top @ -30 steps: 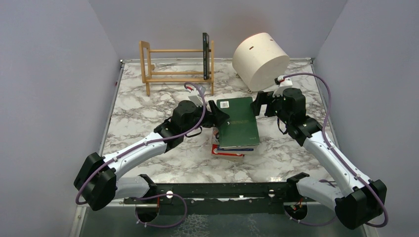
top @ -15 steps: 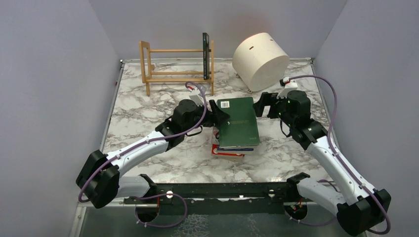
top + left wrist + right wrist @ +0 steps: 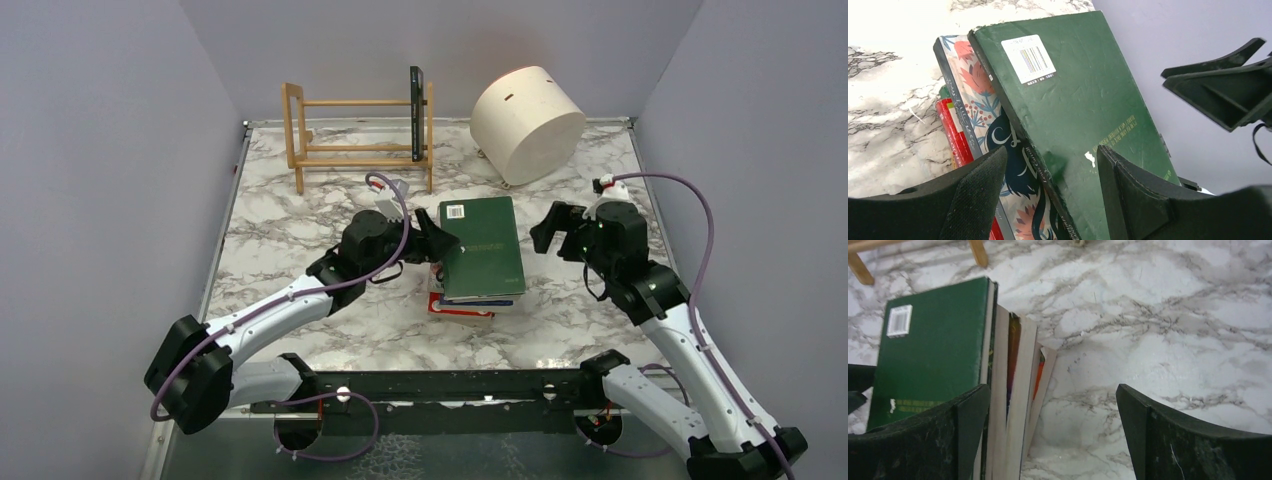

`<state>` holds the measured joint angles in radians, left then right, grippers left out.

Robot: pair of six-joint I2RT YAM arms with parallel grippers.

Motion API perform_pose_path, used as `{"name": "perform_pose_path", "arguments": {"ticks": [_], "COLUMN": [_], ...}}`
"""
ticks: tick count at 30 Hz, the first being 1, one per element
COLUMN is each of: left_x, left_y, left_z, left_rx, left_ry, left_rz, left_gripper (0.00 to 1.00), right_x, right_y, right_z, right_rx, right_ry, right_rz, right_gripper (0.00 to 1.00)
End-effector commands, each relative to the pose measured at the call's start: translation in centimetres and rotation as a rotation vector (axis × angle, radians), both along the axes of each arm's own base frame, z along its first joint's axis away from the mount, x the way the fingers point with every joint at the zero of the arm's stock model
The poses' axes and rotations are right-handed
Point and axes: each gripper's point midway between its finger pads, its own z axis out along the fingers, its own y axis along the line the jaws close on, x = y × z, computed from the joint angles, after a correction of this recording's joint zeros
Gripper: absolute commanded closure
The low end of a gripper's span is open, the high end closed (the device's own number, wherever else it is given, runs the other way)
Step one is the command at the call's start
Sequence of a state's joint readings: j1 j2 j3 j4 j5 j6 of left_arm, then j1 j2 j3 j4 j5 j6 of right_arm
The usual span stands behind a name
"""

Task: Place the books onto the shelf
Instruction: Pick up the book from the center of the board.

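Observation:
A stack of books (image 3: 470, 300) lies flat mid-table with a dark green book (image 3: 483, 245) on top. My left gripper (image 3: 440, 240) stands open astride that book's left edge: one finger (image 3: 1128, 195) is over the green cover (image 3: 1073, 90), the other (image 3: 973, 195) is beside a floral book (image 3: 983, 90) and a red one (image 3: 950, 130). My right gripper (image 3: 540, 228) is open and hangs clear of the stack on its right, with the stack's side and bare marble in view between its fingers (image 3: 1053, 395). The page edges (image 3: 1015, 375) show there. The shelf (image 3: 360, 135) stands at the back left with one black book (image 3: 416, 115) upright at its right end.
A cream cylindrical drum (image 3: 528, 120) lies at the back right, close behind the right gripper. Grey walls close in the marble table (image 3: 300, 220) on three sides. A shelf leg (image 3: 979, 252) shows at the top of the right wrist view.
My right gripper has drawn back to the right, away from the green book's far right corner. The left gripper stays at the book's left edge and the stack has not moved.

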<state>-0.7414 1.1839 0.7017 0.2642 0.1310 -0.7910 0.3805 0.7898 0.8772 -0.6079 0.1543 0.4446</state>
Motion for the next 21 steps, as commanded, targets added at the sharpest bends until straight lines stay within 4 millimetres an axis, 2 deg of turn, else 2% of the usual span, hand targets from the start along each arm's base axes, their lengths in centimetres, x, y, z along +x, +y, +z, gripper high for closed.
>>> {"name": "perform_pose_path", "arguments": {"ticks": [1,5,12,21], "left_x": [-0.5,-0.6,-0.8,-1.0], "left_y": [0.1,0.0,0.1,0.2], "left_z": [1.0,1.0,0.9,1.0], "left_rx": [-0.038,-0.045,-0.050,-0.055], "left_ry": [-0.031,-0.029,-0.027,-0.028], "left_rz": [-0.019,-0.027,-0.029,-0.025], "left_gripper": [0.40,0.40,0.40,0.40], "right_x": [-1.9,-2.4,-2.4,-3.3], "right_y": [-0.5,-0.4,1.1,2.3], "right_z": [-3.0,-4.2,-4.7,-2.8], "right_rx": [0.005,-0.004,0.000,0.043], "right_ry": [0.108,0.144,0.164,0.082], "right_rz": [-0.031,-0.015,0.083,0.183], "right_gripper": [0.05,0.05,0.06,0.06]}}
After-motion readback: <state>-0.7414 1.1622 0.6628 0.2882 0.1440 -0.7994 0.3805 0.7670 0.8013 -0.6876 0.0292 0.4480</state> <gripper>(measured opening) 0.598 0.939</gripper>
